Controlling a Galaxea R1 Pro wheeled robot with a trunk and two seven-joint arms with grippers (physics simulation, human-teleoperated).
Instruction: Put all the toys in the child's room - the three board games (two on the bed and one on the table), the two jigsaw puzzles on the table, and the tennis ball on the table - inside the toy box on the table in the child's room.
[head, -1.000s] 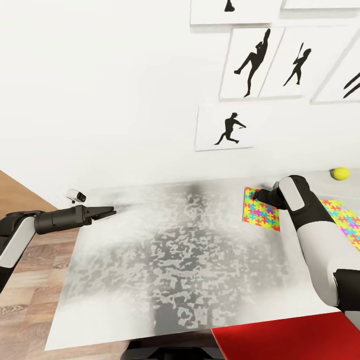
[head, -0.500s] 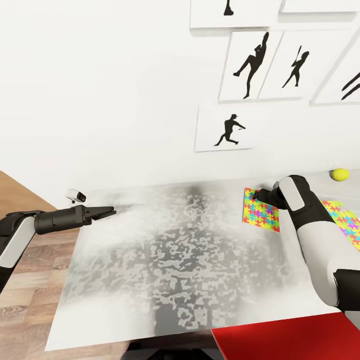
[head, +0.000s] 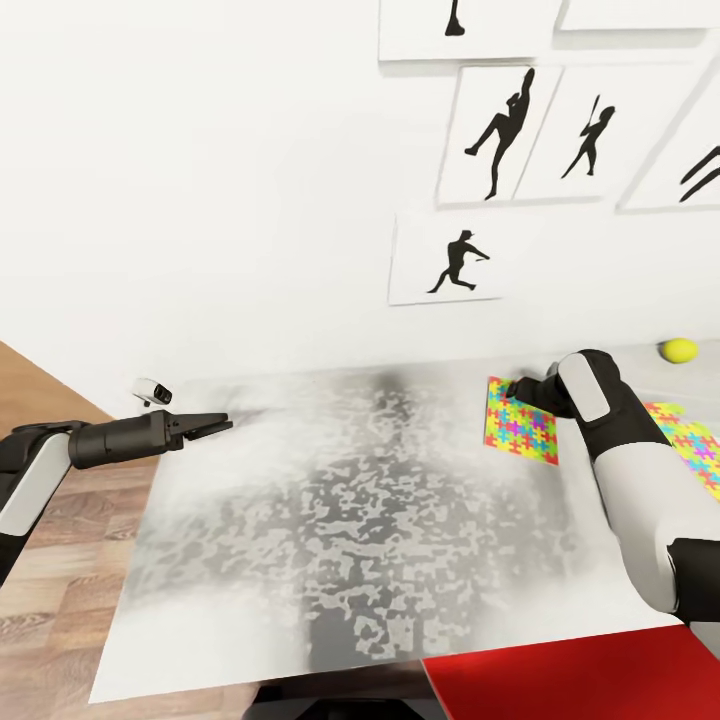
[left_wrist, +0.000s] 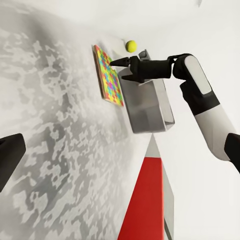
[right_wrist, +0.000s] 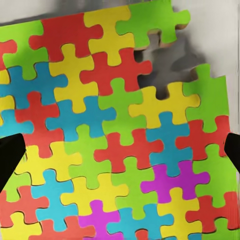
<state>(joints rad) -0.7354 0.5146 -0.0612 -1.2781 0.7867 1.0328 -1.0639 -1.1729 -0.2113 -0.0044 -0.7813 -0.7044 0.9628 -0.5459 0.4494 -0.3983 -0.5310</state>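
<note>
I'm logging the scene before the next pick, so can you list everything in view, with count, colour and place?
jigsaw puzzles: 2, multicolour; one flat on the table under the right gripper, the other behind the right arm, toward the right edge.
tennis ball: 1, yellow-green; far right of the table, near the wall.
toy box: 1, light grey; on the table beside the nearer puzzle, seen from the left wrist.
table: 1, mottled grey-white; against the wall.
red flat object: 1; lower right.
silhouette pictures: several, black on white; on the wall.
floor: wood; left.
left gripper: dark; at the table's left edge.
right gripper: dark; over the nearer puzzle.
</note>
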